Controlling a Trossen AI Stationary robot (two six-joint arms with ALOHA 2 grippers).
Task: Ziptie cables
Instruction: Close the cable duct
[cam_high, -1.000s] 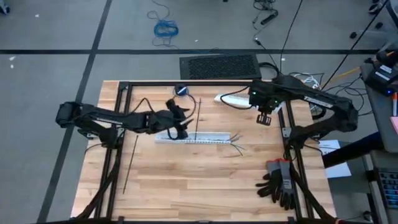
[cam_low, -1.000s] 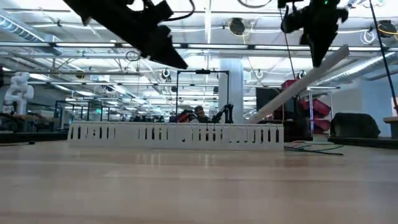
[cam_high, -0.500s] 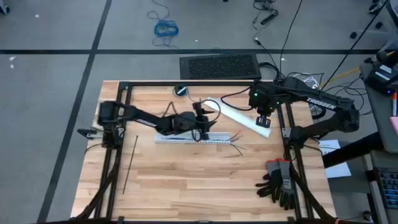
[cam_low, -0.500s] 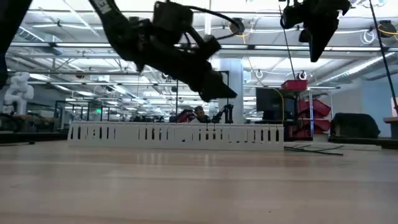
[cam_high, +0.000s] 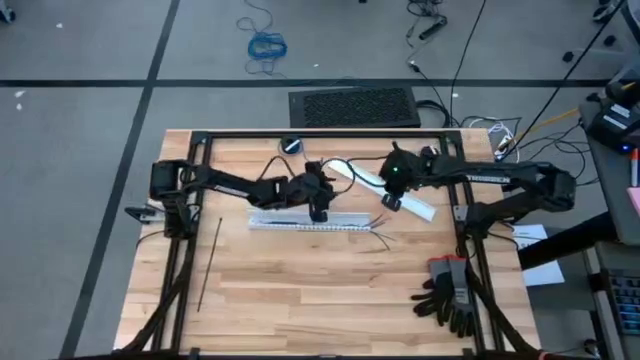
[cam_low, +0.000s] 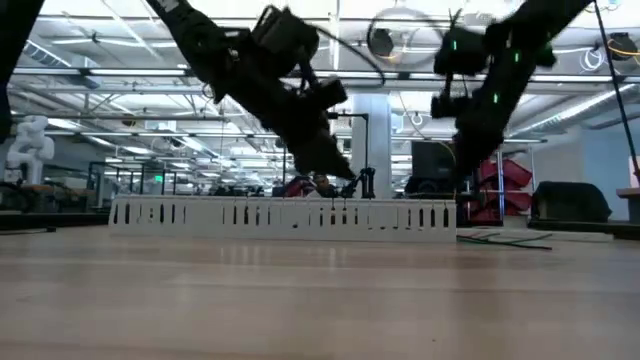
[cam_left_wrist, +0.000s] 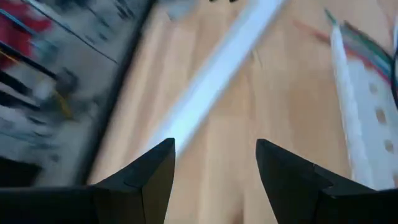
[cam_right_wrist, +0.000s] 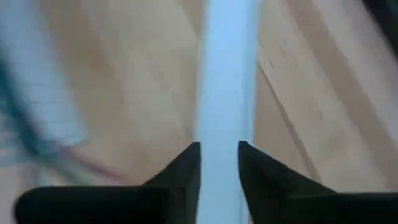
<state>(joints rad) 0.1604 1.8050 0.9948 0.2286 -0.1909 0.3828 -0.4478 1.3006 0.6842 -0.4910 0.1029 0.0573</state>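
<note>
The cables stick out of the right end of a white slotted duct lying mid-table. A white cover strip lies slantwise on the table just beyond the duct. My right gripper is low over the strip's middle and shut on it. My left gripper hangs open over the far side of the duct, with bare wood between its fingers. One ziptie lies flat near the left frame bar. My right gripper has the white cover strip's middle between its two fingers, one on each long edge. The fingers come from above and lie across the strip. In the high view the strip's ends rest on the table.
Black frame bars run along the table's far, left and right sides. A pair of gloves lies at the near right. A small dark round object sits at the far edge. Bare wood fills the near half.
My left gripper has swung toward the table's right edge and come down near the duct's middle. The white strip, which hung tilted from my right gripper a second ago, now lies on the table. My right gripper has gone left along it and down.
</note>
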